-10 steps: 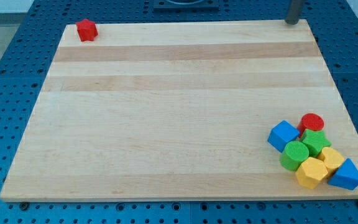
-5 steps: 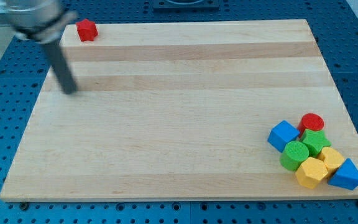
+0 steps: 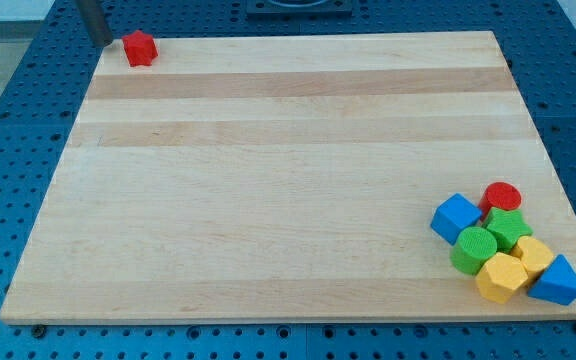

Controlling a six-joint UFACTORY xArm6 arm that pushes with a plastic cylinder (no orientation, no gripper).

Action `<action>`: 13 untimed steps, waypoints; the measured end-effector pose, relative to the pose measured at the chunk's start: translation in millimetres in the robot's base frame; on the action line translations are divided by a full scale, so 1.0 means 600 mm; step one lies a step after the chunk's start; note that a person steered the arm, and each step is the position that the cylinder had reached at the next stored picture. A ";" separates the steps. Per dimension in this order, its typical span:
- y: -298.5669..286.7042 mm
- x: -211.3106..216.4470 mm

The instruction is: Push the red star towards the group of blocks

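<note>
The red star [image 3: 140, 48] lies at the top left corner of the wooden board [image 3: 288, 170]. My tip [image 3: 101, 40] is just off the board's top left corner, a short way to the left of the red star and apart from it. The group of blocks sits at the bottom right: a blue cube [image 3: 456, 217], a red cylinder [image 3: 502, 195], a green star [image 3: 509, 228], a green cylinder [image 3: 474, 248], two yellow blocks [image 3: 503, 276] [image 3: 535, 254] and a blue triangle [image 3: 559, 281].
A blue pegboard [image 3: 8, 150] surrounds the board on all sides. A dark fixture [image 3: 298, 8] sits beyond the board's top edge at the middle.
My tip moved from the top right corner across to the board's left side, then up to just left of the red star. No block has moved.
</note>
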State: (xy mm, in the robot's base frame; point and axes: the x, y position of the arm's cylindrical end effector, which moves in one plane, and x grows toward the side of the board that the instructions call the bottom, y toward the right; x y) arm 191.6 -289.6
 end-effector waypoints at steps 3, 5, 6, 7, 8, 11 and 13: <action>0.261 0.108; 0.241 0.003; 0.193 0.007; 0.105 0.068; 0.101 0.079; 0.213 0.137; 0.135 0.150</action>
State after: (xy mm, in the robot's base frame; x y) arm 281.8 -208.5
